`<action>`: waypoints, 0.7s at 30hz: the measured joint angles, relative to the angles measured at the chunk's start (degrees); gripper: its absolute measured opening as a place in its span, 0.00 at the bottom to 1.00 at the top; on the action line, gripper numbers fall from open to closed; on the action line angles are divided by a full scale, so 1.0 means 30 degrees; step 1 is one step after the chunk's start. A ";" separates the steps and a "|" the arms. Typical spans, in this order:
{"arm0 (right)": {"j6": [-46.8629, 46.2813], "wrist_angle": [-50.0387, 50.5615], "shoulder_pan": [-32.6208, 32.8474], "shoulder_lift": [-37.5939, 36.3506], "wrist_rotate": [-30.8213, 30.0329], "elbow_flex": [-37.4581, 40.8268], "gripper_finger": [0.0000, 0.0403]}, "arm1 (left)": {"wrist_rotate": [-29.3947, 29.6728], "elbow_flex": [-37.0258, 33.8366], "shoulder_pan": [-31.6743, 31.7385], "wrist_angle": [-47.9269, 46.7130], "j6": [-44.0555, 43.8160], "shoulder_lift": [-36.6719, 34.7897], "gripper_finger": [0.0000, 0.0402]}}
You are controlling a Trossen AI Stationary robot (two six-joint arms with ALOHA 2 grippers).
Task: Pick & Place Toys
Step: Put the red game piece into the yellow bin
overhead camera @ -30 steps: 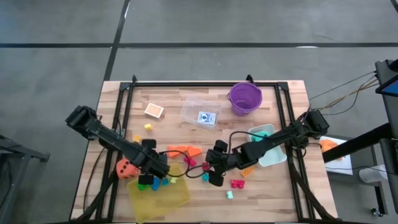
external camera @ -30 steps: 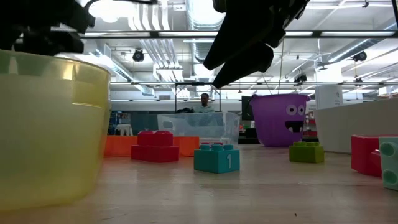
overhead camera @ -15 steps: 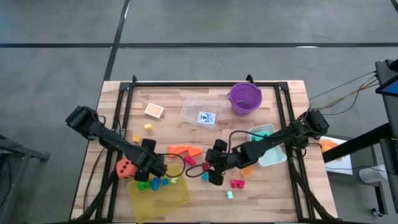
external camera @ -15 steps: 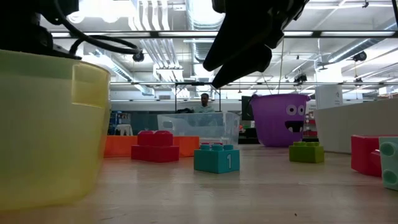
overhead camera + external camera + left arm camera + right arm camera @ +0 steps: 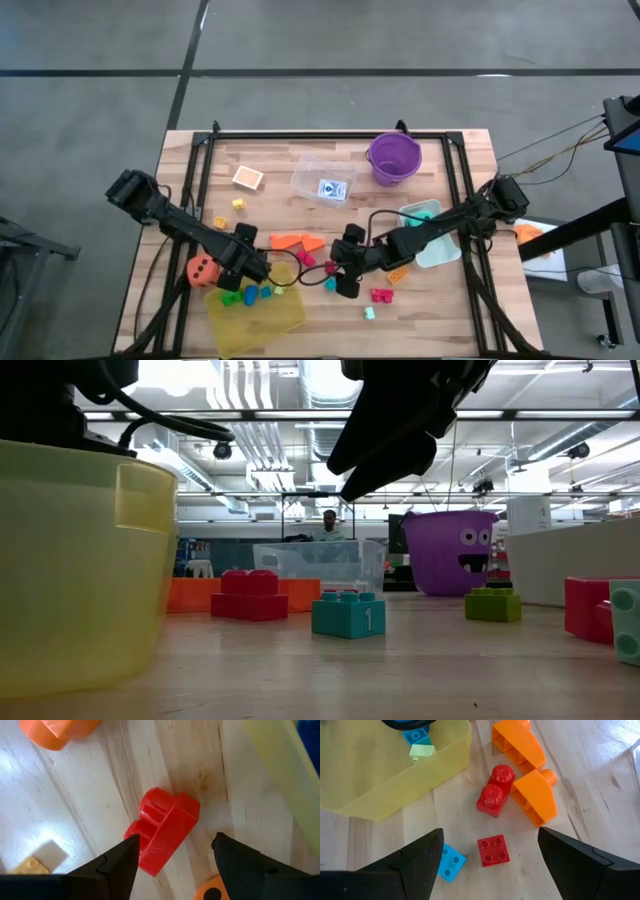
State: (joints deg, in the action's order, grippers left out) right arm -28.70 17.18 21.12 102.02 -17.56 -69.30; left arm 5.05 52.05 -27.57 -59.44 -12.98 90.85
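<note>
Directly ahead of the left gripper [image 5: 172, 862], between its parted, empty fingers, lies a red two-stud brick [image 5: 162, 835] on the desk [image 5: 100, 810]; the yellow tray [image 5: 280, 775] is just beside it and an orange wedge [image 5: 57, 730] farther off. Similarly, the right gripper [image 5: 490, 870] hangs wide open and empty over a red square brick [image 5: 493, 851], with a blue brick [image 5: 449, 863] beside and two orange wedges [image 5: 527, 770] beyond.

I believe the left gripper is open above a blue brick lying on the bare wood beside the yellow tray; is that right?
Not quite: the brick is red, not blue. The left wrist view shows the left gripper open above a red brick lying on the bare wood, beside the yellow tray.
</note>
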 joint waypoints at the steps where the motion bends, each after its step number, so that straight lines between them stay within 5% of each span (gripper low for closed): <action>1: 0.0009 0.0004 0.0000 0.0000 0.0000 0.0000 0.79 | -0.0029 0.0000 0.0042 0.0046 0.0158 0.0001 0.60; 21: 0.0143 0.0012 0.0000 0.0000 0.0000 0.0000 0.79 | -0.0084 -0.1582 0.0706 0.1829 0.0921 0.0018 0.54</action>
State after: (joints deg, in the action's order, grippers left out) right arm -28.27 17.21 21.12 102.02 -17.56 -69.30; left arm 4.80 47.31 -25.45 -53.95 -10.21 90.90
